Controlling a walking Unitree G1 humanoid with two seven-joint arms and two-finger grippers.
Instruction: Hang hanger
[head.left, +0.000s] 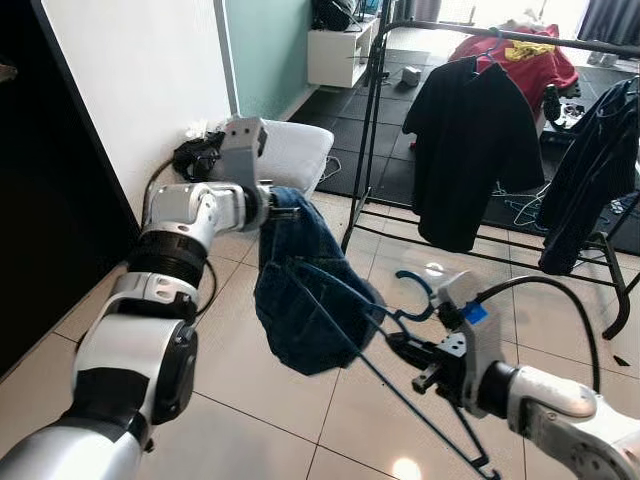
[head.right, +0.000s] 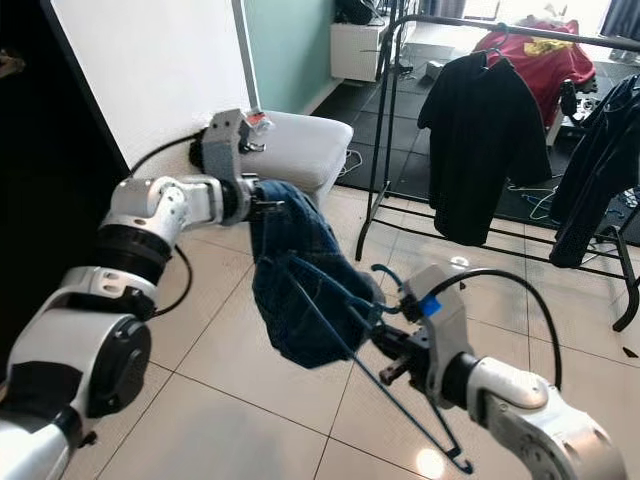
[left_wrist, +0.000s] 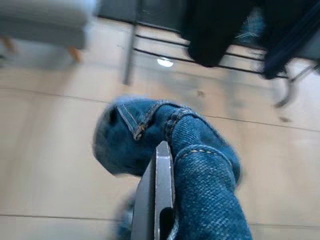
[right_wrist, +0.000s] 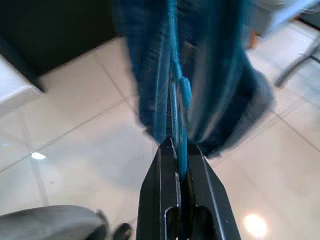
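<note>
1. While the robot stands on the pale tiled floor (head.left: 260, 400), its left gripper (head.left: 283, 212) is raised at mid-height, fingers pressed together on the waistband of a pair of blue jeans (head.left: 305, 300); the left wrist view shows denim bunched around one finger (left_wrist: 159, 190).
2. The jeans hang down from that grip, behind a thin blue hanger (head.left: 400, 370).
3. The hanger lies tilted, its hook (head.left: 415, 290) pointing up beside the right gripper (head.left: 405, 348), its lower corner reaching down toward the floor.
4. The right gripper, low and to the right of the jeans, pinches the hanger wire near the hook; the right wrist view shows both fingers (right_wrist: 162, 200) closed on the blue wire.
5. Beyond the arms stands a black clothes rack (head.left: 375, 120), well apart from the hanger, carrying a black shirt (head.left: 470, 150) and other dark garments.
6. A pale padded seat stands by the wall (head.left: 140, 80) behind the left arm.
</note>
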